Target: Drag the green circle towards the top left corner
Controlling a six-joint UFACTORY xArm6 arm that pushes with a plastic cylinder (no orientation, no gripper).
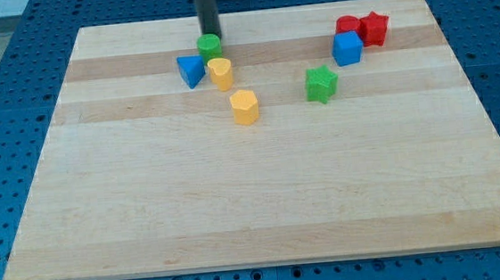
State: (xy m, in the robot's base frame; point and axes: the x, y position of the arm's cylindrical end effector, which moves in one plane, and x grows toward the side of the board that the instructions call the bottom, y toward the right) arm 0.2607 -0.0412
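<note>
The green circle (209,46) sits on the wooden board (264,201) near the view's top, left of centre. My tip (212,36) stands just above it in the view, at or touching its upper edge. A blue triangle (190,70) lies just below and left of the green circle. A yellow heart-like block (220,73) lies just below it.
A yellow hexagon-like block (245,107) sits below the yellow heart-like block. A green star (321,83) lies right of centre. A blue cube (346,48), a red round block (347,25) and a red star (374,27) cluster at the view's top right.
</note>
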